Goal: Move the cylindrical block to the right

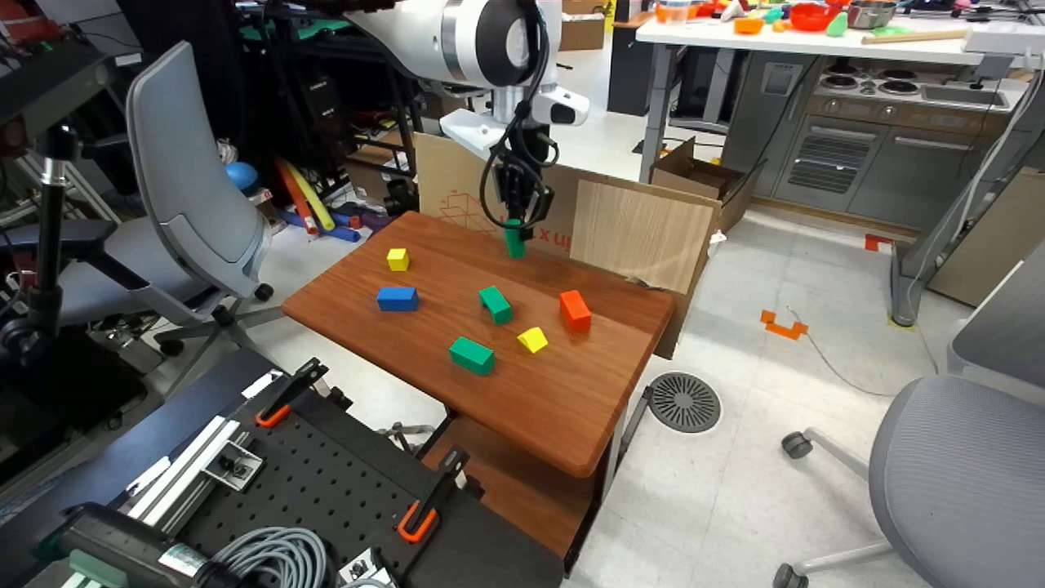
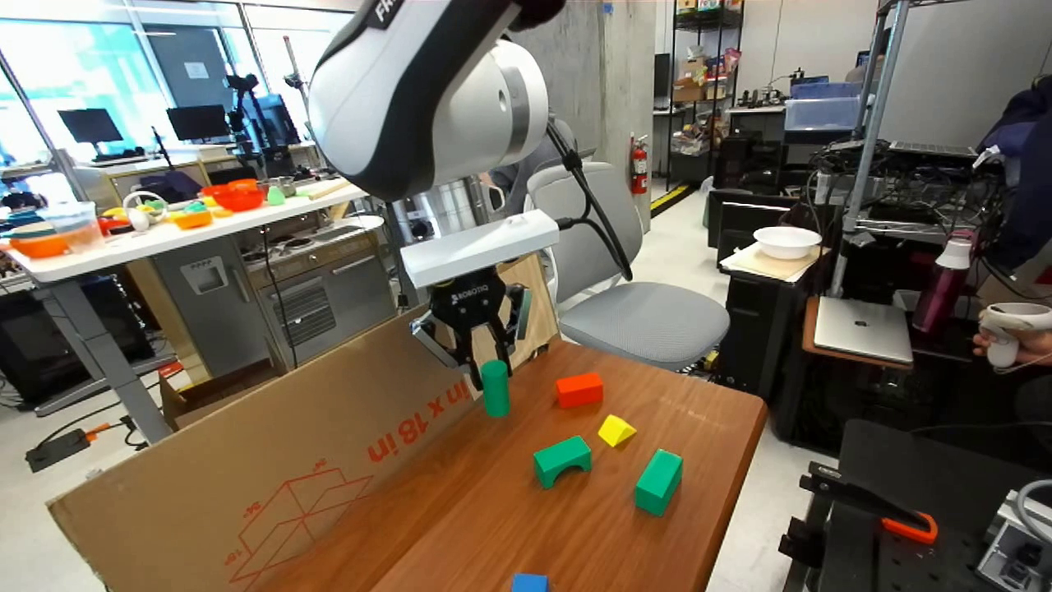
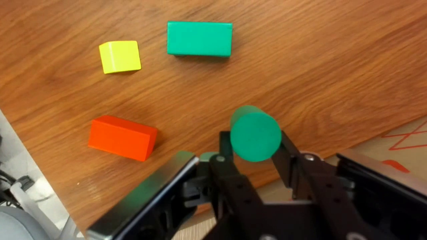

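Two dark fingers (image 3: 226, 145) press on opposite sides of the green cylinder (image 3: 256, 136) in the wrist view, so the gripper (image 2: 491, 370) is clamped around it. From there, only the round top and a short strip of the side show; the top covers the rest, foot included. In both exterior views the cylinder is upright, with its upper part between the fingertips and the rest sticking out below. Its foot hangs clear above the table (image 1: 445, 320). It is near the edge where the cardboard (image 2: 288, 427) stands.

Black cables (image 1: 522, 112) loop across the gripper in an exterior view, and the fingers are hard to make out there against the dark body. The robot arm (image 2: 468, 115) runs out of the top of both exterior views. A blue block (image 2: 530, 585) is mostly cut off at the bottom edge in an exterior view. The arch block (image 2: 563, 454) shows its cutout in an exterior view, but from above, in the wrist view, the cutout is hidden.

The red block (image 3: 116, 140) and the yellow wedge (image 3: 120, 56) are whole in the wrist view, both well apart from the cylinder. A gray chair (image 3: 15, 221) is cut off at the lower left corner, and the gripper's body runs out at the bottom, dark and partly blurred.
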